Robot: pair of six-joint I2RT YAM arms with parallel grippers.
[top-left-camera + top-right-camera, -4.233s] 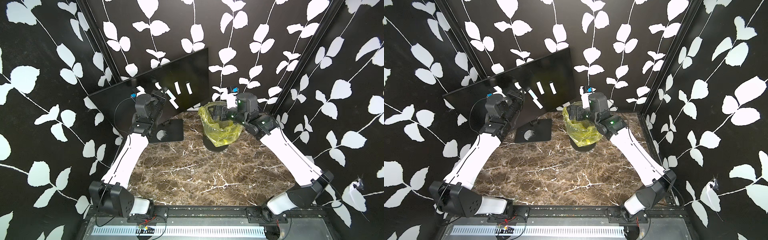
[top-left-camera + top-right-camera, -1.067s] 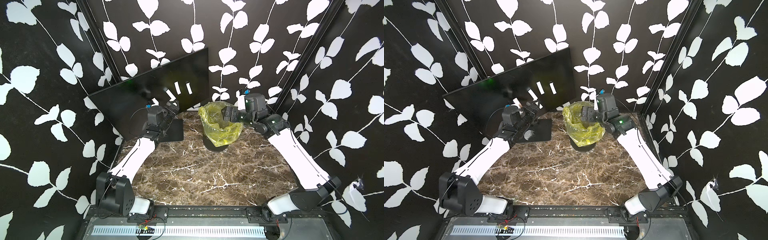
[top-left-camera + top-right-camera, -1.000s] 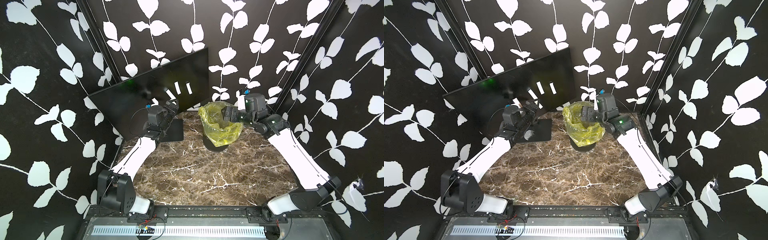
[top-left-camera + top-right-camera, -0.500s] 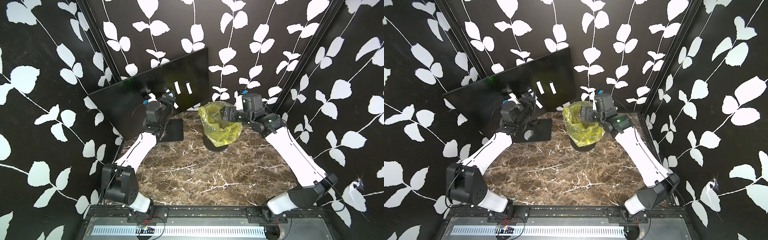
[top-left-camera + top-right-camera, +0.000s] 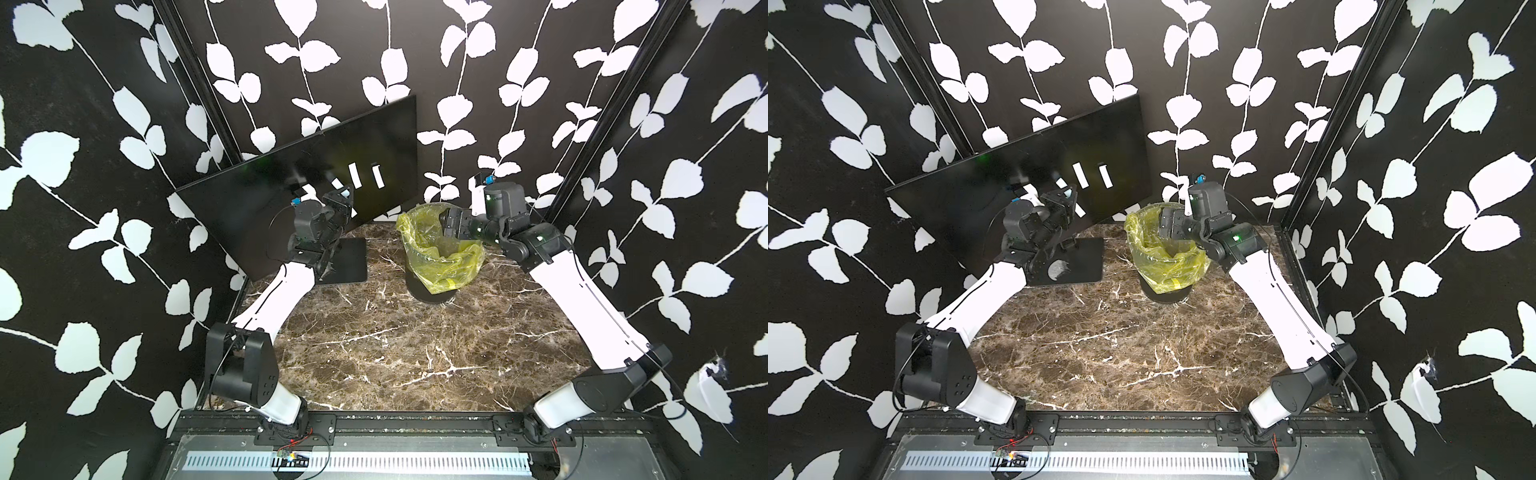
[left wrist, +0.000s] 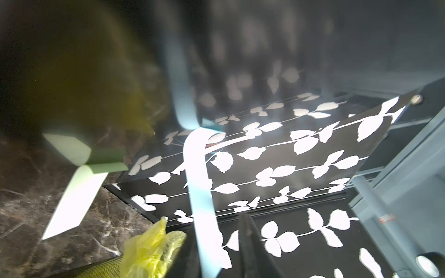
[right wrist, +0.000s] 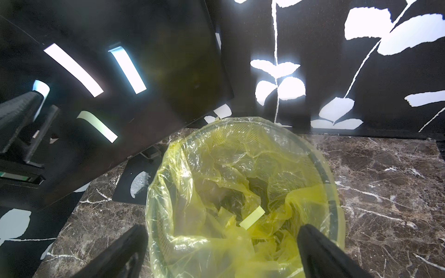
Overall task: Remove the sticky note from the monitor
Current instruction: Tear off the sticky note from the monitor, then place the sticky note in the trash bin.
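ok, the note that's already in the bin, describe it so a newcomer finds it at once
Find the monitor at the back of the marble table; beside its stand base stands a black mesh bin lined with a yellow bag. Deep in the bag's folds lies a short pale paper strip. It alone lies loose in the bin; the other strips stick to the screen.

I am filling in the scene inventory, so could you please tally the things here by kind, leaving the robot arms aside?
Monitor: 1
Sticky notes on its screen: 4
Waste bin with yellow bag: 1
Sticky note inside the bin, in view: 1
Total: 7
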